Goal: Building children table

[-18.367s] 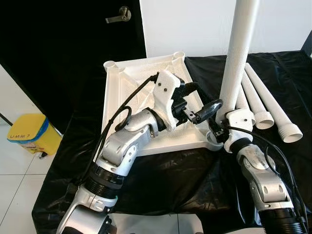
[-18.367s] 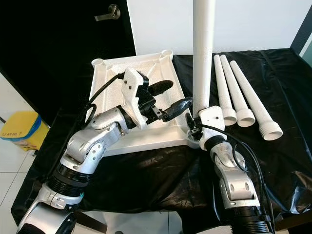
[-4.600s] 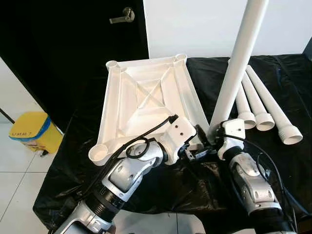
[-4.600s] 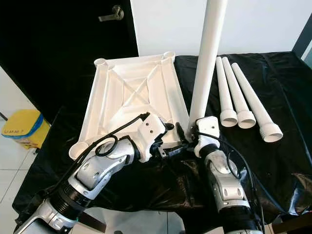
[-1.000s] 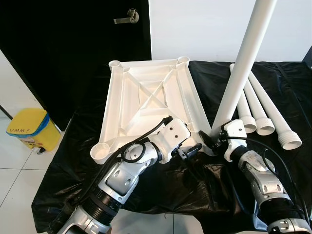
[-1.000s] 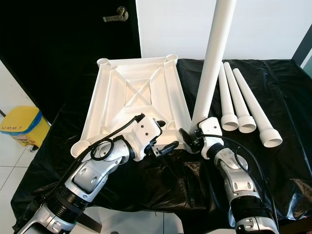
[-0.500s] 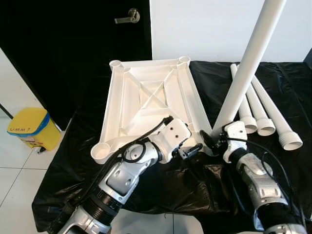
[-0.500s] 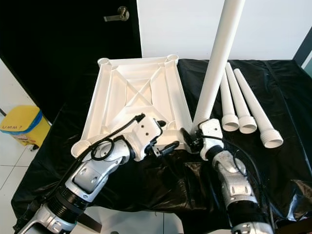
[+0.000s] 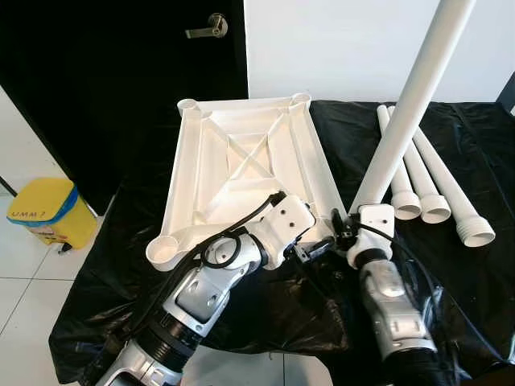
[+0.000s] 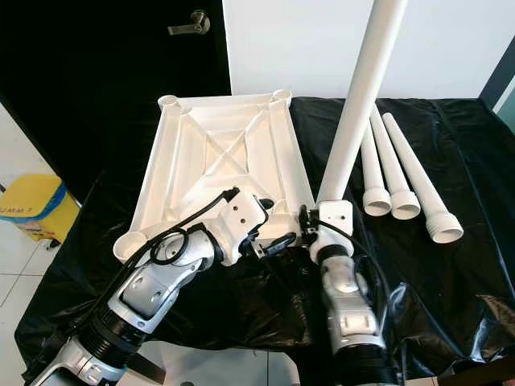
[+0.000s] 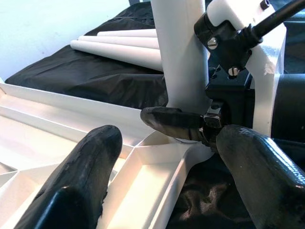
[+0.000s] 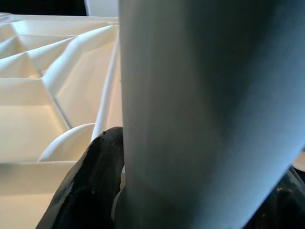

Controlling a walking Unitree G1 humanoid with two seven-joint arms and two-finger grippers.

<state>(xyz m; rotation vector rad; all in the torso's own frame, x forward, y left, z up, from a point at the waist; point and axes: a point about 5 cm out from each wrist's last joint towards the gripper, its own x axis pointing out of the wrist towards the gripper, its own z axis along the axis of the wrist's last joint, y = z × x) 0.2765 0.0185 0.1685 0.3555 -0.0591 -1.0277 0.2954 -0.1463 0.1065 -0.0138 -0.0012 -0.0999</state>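
The white table top (image 9: pixel 241 161) lies upside down on the black-covered surface. A long white leg (image 9: pixel 410 112) stands at its near right corner socket and leans up to the right. My right gripper (image 9: pixel 344 231) is shut on the leg's base; in the right wrist view the leg (image 12: pixel 200 105) sits between the black fingers (image 12: pixel 90 181). My left gripper (image 9: pixel 312 246) hovers open right beside that corner. Its two fingers (image 11: pixel 81 181) are spread either side of the corner rim (image 11: pixel 157 162), pointing at the leg (image 11: pixel 178 57).
Three spare white legs (image 9: pixel 430 181) lie side by side on the black cloth (image 9: pixel 467 305) to the right. A yellow bin (image 9: pixel 40 213) stands on the floor at the left. Behind are a black door with its handle (image 9: pixel 205 26) and a white wall.
The leg leans slightly more to the right than a second ago. My right forearm has swung to the left under its wrist. The left gripper stays by the corner.
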